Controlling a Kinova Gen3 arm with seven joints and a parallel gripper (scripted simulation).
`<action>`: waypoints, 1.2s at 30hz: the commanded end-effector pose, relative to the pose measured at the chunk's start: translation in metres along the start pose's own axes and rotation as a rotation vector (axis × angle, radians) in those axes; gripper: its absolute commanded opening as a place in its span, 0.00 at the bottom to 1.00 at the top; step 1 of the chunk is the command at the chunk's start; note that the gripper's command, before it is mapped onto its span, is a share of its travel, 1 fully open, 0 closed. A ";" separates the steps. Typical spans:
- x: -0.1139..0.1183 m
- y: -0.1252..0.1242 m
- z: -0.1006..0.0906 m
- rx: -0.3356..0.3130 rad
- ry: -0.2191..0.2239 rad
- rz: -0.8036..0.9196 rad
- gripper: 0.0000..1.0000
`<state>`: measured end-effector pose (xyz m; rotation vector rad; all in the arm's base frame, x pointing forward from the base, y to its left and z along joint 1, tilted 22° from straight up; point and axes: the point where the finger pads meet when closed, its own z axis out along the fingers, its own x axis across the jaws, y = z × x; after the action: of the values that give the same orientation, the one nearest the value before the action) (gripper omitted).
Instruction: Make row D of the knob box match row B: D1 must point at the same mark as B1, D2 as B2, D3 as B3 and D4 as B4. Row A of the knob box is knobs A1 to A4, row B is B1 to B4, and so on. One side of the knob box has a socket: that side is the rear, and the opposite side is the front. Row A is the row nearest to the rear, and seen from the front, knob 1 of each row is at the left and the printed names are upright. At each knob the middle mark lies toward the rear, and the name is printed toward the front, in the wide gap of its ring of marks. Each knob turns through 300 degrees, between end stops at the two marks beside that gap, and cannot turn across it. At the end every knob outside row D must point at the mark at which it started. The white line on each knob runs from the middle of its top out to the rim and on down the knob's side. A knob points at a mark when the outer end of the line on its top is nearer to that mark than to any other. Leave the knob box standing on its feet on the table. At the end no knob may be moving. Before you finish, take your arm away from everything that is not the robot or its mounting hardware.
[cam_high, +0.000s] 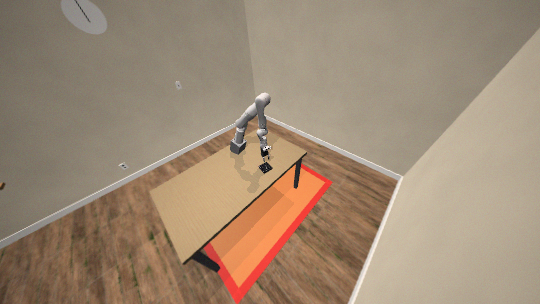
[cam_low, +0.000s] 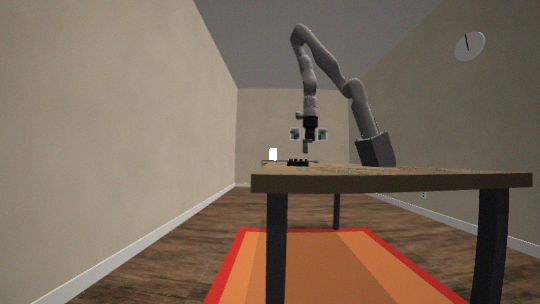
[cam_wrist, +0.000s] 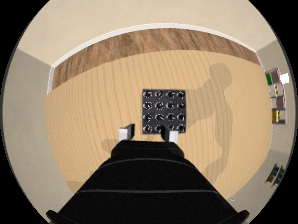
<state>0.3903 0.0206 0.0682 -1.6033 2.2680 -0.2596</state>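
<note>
The black knob box (cam_high: 265, 168) (cam_low: 298, 163) (cam_wrist: 165, 111) stands flat on the table (cam_high: 210, 195) (cam_low: 400, 179) (cam_wrist: 95, 115). Its knobs show in four rows of four in the wrist view; the printed names, the lines on the knobs and the socket are too small to tell. My gripper (cam_high: 266, 159) (cam_low: 305, 152) (cam_wrist: 147, 130) is open wide and empty. It hangs above the box, clear of the knobs. In the wrist view its right finger overlaps the box's lower edge and hides part of the nearest row, and its left finger is left of the box.
The arm's base (cam_high: 238, 146) (cam_low: 376, 149) stands at the table's back edge. The box lies close to the table's long edge, above the orange and red floor mat (cam_high: 270, 235) (cam_low: 345, 265). Shelves with coloured things (cam_wrist: 277, 102) stand far off at the right in the wrist view.
</note>
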 end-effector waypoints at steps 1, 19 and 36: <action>0.001 0.002 -0.002 -0.004 0.003 0.000 1.00; 0.001 0.002 -0.029 -0.005 0.002 0.001 1.00; 0.000 0.002 -0.074 -0.006 0.001 0.001 1.00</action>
<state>0.3604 0.0088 0.1235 -1.5891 2.2889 -0.2422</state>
